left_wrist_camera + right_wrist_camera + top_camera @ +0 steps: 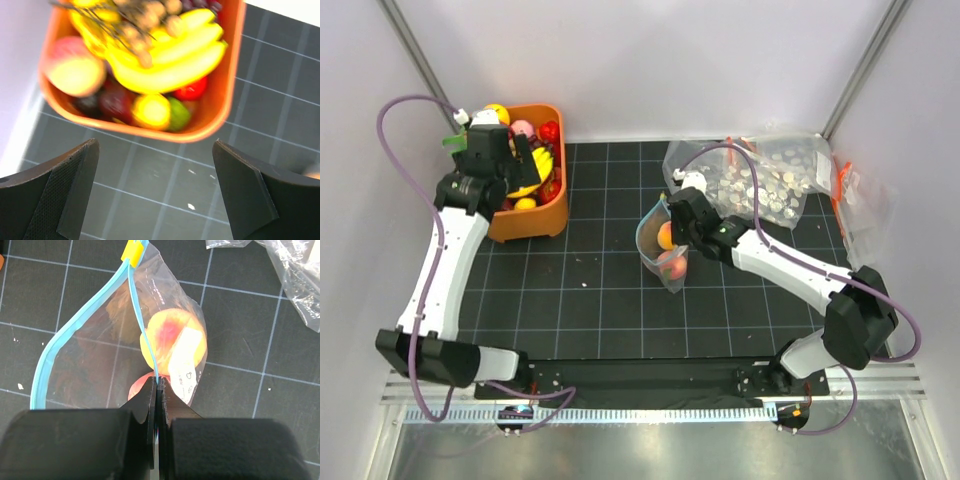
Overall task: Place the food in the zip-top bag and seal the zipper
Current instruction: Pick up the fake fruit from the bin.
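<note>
Showing the gridded black bench (600, 300) from above: the orange basket (548, 215) of toy fruit occupies the far-left corner beside the wall, the bigger speckled bags (775, 185) crowd the far-right corner, and the zip-top bag (655, 240) sits between them near the middle, just beside the nearest speckled bag. Bare mat lies between basket and bag and across the near strip toward the arm bases; walls close the bench on the left, far and right sides. The left fingers (67, 197) hang spread wide over the basket's near side, holding nothing; only the left wrist view shows this gap, with blurred bananas (175, 65) beyond it. The right fingers (146, 410) are pressed together on the bag's mouth edge, where the teal zipper (47, 360) runs into them. The right wrist view reveals the yellow slider (134, 252) at the end of the strip farthest from the fingers, and the mouth bowed open with its two teal lips apart. The food (172, 342), two round fruits, lies inside the bag; the top view shows an orange one farther off and a pink-red one nearer. Seen from above, the bag's long axis runs far to near, its open mouth turned toward the left arm's side.
</note>
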Robot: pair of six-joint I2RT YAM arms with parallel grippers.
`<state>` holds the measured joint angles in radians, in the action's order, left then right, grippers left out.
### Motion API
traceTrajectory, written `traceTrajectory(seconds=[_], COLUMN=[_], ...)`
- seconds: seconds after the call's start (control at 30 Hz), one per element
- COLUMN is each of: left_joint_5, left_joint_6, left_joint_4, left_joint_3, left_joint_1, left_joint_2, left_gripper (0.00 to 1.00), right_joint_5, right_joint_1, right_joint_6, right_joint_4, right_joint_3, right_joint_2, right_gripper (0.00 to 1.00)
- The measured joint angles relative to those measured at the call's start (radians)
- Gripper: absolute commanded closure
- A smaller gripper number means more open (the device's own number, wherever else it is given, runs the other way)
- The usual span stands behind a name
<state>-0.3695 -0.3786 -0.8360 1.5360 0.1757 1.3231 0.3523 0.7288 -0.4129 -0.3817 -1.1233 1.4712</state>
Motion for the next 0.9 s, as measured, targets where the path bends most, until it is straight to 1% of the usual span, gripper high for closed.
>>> traceTrajectory(seconds=[0.1, 0.23, 0.4, 0.5, 0.63, 0.7, 0.77, 0.9], left_joint_5=[-0.025, -0.033, -0.032, -0.021, 0.023, 0.046, 0.060, 0.086], left_joint_6=[0.066, 0.108, 0.131, 0.137, 0.146, 0.145, 0.144, 0.144], left_joint_4=[-0.045, -0.077, -0.102, -0.092, -0.063, -0.039, -0.026, -0.029], left_joint_3=[0.079, 0.069, 0.061, 0.047, 0.032, 0.032, 0.032, 0.032], left_joint_1=[-0.039, -0.094, -0.109, -0.130, -0.220, -0.256, -0.272, -0.274], left_joint_2=[0.079, 0.156, 0.276, 0.331, 0.367, 0.370, 0.370, 0.376], left_gripper=[0.02, 0.03, 0.04, 0.09, 0.16, 0.18, 0.23, 0.28], right_joint_5=[-0.013, -0.026, -0.039, -0.047, -0.061, -0.068, -0.073, -0.079], right_joint_1=[-0.001, -0.005, -0.008, -0.011, -0.015, -0.016, -0.018, -0.018], right_joint_6=[0.000, 0.000, -0.001, -0.001, -0.004, -0.005, -0.006, -0.008], right_joint_4=[0.020, 0.032, 0.047, 0.053, 0.064, 0.069, 0.072, 0.075], right_joint_3=[0.019, 0.037, 0.058, 0.072, 0.075, 0.075, 0.077, 0.084], right_joint_2=[0.000, -0.001, -0.006, -0.022, -0.031, -0.032, -0.033, -0.042], right_gripper=[0.99, 0.99, 0.99, 0.99, 0.99, 0.99, 0.99, 0.99])
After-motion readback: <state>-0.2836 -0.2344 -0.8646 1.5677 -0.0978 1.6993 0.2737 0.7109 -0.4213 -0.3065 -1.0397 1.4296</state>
